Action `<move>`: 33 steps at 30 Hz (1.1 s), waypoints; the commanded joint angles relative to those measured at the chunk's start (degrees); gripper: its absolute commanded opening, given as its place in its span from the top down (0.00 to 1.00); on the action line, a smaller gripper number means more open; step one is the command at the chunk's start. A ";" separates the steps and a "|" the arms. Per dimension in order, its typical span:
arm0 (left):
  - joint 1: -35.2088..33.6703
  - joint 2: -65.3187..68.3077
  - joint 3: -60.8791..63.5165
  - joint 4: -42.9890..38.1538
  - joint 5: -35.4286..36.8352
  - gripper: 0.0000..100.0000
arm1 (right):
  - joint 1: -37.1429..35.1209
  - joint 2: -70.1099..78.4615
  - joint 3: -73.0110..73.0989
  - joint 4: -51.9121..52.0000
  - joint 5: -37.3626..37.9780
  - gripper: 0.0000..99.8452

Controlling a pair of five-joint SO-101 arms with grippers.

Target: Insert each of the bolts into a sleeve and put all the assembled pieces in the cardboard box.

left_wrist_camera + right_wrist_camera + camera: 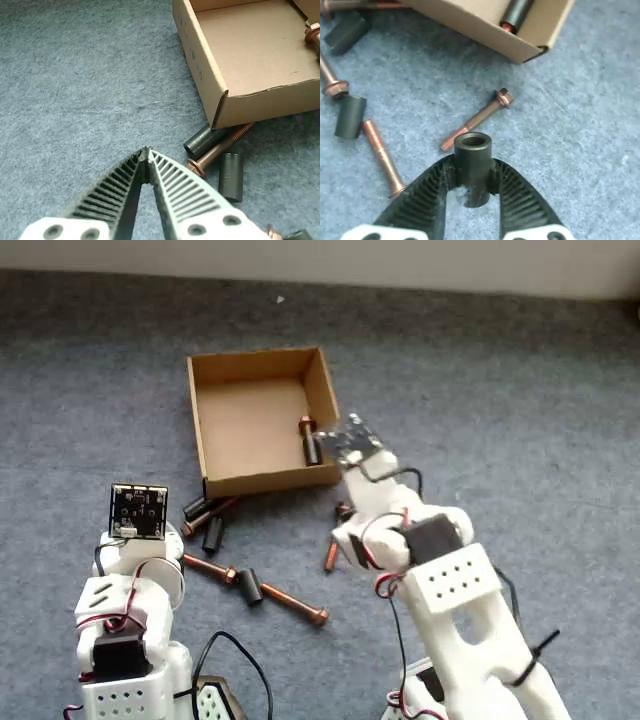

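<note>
Seen from above, the open brown cardboard box (270,481) sits on the grey carpeted surface (520,420). One assembled piece (310,443), a copper bolt seated in a black sleeve, lies inside against its right wall. The white right arm (450,580) stretches forward from the near edge, its wrist just outside the box's near right corner. The white left arm (125,625) stands folded back at the near left. Loose bolts and sleeves lie scattered in front of the box between the arms.

In the left wrist view, the left end effector (146,156) hangs over bare carpet with its ribbed fingers pressed together at the tips. Near it, by the box's corner, a long copper bolt (220,149) lies between two short black sleeves (231,176).

In the right wrist view, the right end effector (472,172) pinches a black tubular sleeve (472,150) upright, its bore facing the camera. Just beyond the sleeve, a copper flanged bolt (479,119) lies on the carpet.
</note>
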 commanded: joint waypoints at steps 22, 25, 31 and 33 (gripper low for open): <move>2.15 -0.13 -9.54 0.62 -6.42 0.99 | 24.92 -8.57 22.29 -36.09 -13.19 0.99; 3.30 -0.04 -14.55 4.75 -9.32 0.99 | 25.54 -8.57 22.20 -36.09 -14.15 0.99; 6.29 0.04 -22.20 14.07 -15.12 0.97 | 25.54 -8.57 22.20 -36.09 -14.15 0.99; 6.46 0.04 -23.52 16.18 -15.82 0.95 | 25.54 -8.57 22.20 -36.09 -14.07 0.99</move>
